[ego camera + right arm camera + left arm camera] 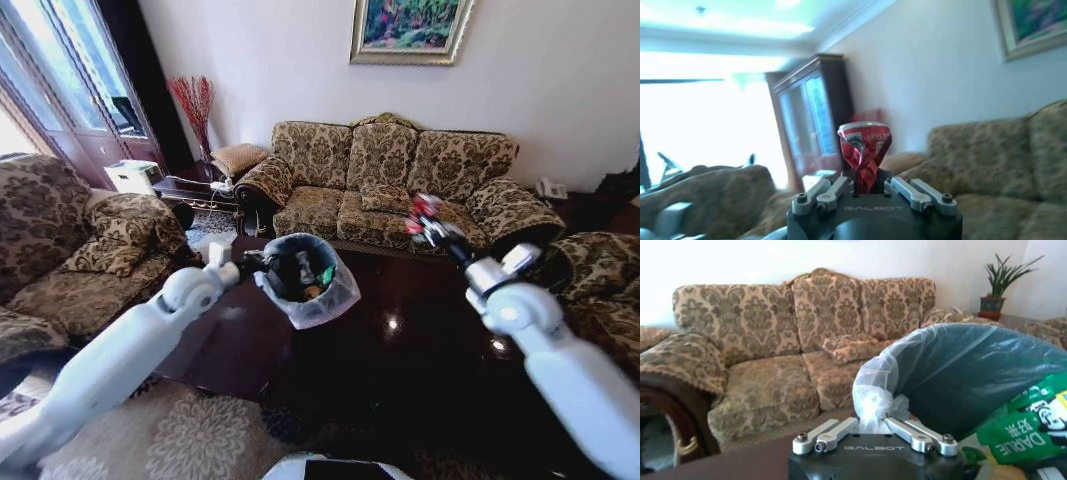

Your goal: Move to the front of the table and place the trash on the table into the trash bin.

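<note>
In the trash bin (305,285): green packet (1030,427) (bottle too); right gripper (871,186) clamps red can (865,150).

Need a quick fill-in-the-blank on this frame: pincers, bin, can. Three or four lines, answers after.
1. The right pincer is shut on a crushed can whose colour is ____.
2. The left pincer grips the whitish plastic ____ lining the trash bin.
3. The green packet lies ____ the trash bin.
4. In the head view, the trash bin is held above the dark ____.

Missing words: red; bag; inside; table
</note>
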{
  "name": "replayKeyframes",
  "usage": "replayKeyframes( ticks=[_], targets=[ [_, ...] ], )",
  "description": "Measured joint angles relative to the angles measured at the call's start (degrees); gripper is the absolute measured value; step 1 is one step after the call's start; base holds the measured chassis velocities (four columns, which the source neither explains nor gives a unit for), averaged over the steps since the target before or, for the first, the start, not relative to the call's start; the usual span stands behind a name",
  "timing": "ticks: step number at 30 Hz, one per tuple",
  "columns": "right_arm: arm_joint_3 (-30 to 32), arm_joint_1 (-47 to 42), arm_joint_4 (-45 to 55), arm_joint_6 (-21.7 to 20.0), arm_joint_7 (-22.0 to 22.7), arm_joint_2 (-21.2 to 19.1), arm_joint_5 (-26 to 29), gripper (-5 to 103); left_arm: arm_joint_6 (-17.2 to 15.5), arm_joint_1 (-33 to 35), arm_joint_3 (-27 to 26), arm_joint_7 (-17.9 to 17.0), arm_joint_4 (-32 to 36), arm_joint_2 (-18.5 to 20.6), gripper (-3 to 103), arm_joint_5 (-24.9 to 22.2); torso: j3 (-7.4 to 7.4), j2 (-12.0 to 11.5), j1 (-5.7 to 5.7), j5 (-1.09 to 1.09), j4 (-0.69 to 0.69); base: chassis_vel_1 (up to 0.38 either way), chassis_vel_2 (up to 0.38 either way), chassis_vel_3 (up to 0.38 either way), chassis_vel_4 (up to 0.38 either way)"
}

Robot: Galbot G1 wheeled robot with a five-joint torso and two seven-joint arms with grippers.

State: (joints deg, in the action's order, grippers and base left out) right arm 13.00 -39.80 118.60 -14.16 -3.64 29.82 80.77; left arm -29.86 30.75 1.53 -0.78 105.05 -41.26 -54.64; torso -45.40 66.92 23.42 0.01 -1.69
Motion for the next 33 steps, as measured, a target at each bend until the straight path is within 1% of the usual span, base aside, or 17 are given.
replayKeyframes(
  ticks=[2,3,4,5,6,8,10,11,12,18,24,25,26,27,28,31,33],
  targets=[
    [-10.9,12.3,-0.1,-1.3,2.9,-0.5,5.9,19,-0.7,-5.0,2.5,0.3,-3.2,-1.2,2,-0.8,0.0,0.0,0.0,0.01,0.02,0.0,0.0,0.0,0.0],
    [-18.8,21.7,-1.4,-1.6,5.0,1.1,8.0,19,-1.0,-8.0,3.9,0.4,-5.0,-1.7,2,-1.2,0.0,0.0,0.01,-0.01,-0.01,0.0,0.0,0.0,0.0],
    [-23.9,27.3,-2.8,-1.8,5.9,3.0,8.1,19,-1.3,-9.4,4.7,0.4,-5.6,-1.8,2,-1.7,0.0,0.0,0.01,-0.01,-0.04,0.0,0.0,0.0,0.0],
    [-23.9,27.3,-2.8,-1.8,5.9,3.0,8.1,19,-1.3,-9.4,4.7,0.4,-5.6,-1.8,2,-1.7,0.0,0.0,0.01,-0.01,-0.04,0.0,0.0,0.0,0.0],
    [-30.3,34.4,-5.9,-2.1,6.9,6.4,7.5,19,-2.1,-11.1,5.5,0.5,-5.9,-1.9,2,-2.9,-0.01,0.0,0.02,0.0,-0.07,0.0,0.0,0.0,0.0],
    [-36.0,40.1,-9.6,-2.2,8.5,10.4,6.6,19,-2.7,-11.7,5.8,0.4,-5.7,-1.8,2,-4.1,-0.01,0.0,0.03,-0.03,-0.09,0.0,0.0,0.0,0.0],
    [-37.3,41.2,-10.6,-2.2,9.1,11.6,6.4,19,-2.8,-11.7,5.8,0.4,-5.5,-1.8,2,-4.3,-0.01,0.0,0.02,-0.04,-0.08,0.0,0.0,0.0,0.0],
    [-38.8,42.4,-12.0,-2.2,9.7,13.3,6.1,19,-2.8,-11.6,5.8,0.3,-5.2,-1.7,2,-4.4,0.0,0.0,0.03,-0.04,-0.08,0.0,0.0,0.0,0.0],
    [-41.4,43.9,-14.2,-2.2,10.5,16.3,5.1,19,-2.8,-10.9,5.5,0.3,-4.6,-1.4,2,-4.6,0.0,0.0,0.02,-0.03,-0.06,0.0,0.0,0.0,0.0],
    [-44.6,44.7,-15.8,-2.9,10.9,21.5,1.6,19,-2.8,-7.1,2.9,0.5,-4.1,-0.5,2,-4.4,0.01,0.0,0.0,-0.04,-0.05,0.0,0.0,0.0,0.0],
    [-44.0,44.6,-14.6,-5.3,9.6,20.2,-0.1,19,-2.8,-5.0,1.0,0.9,-3.6,0.6,2,-4.3,0.01,0.0,0.0,-0.05,-0.05,0.0,0.0,0.0,0.0],
    [-44.0,44.3,-14.4,-6.1,9.1,19.5,-1.3,17,-2.7,-4.2,0.0,1.0,-3.3,1.0,2,-4.3,0.01,0.0,0.0,-0.02,0.02,0.0,0.0,0.0,0.0],
    [-44.0,44.0,-14.4,-6.3,8.8,19.5,-1.8,17,-2.7,-3.8,-0.4,1.1,-3.1,1.2,2,-4.3,0.01,0.0,0.0,0.0,0.01,0.0,0.0,0.0,0.0],
    [-44.0,43.7,-14.1,-6.3,8.8,19.5,-2.2,22,-2.7,-3.5,-0.7,1.1,-2.9,1.3,2,-4.3,0.01,0.0,0.0,0.01,0.0,0.0,0.0,0.0,0.0],
    [-44.0,43.7,-14.1,-6.3,8.8,19.5,-2.2,22,-2.7,-3.5,-0.7,1.1,-2.9,1.3,2,-4.3,0.01,0.0,0.0,0.01,0.0,0.0,0.0,0.0,0.0],
    [-43.7,42.6,-12.6,-6.3,9.5,19.5,-2.5,38,-2.7,-3.4,-0.8,0.9,-2.7,1.4,2,-4.3,0.02,0.0,0.0,-0.01,-0.03,0.0,0.0,0.0,0.0],
    [-43.6,42.3,-12.3,-6.2,9.8,19.6,-2.5,38,-2.7,-3.4,-0.8,0.5,-2.6,1.3,2,-4.3,0.01,0.0,0.0,-0.02,-0.03,0.0,0.0,0.0,0.0]
  ],
)
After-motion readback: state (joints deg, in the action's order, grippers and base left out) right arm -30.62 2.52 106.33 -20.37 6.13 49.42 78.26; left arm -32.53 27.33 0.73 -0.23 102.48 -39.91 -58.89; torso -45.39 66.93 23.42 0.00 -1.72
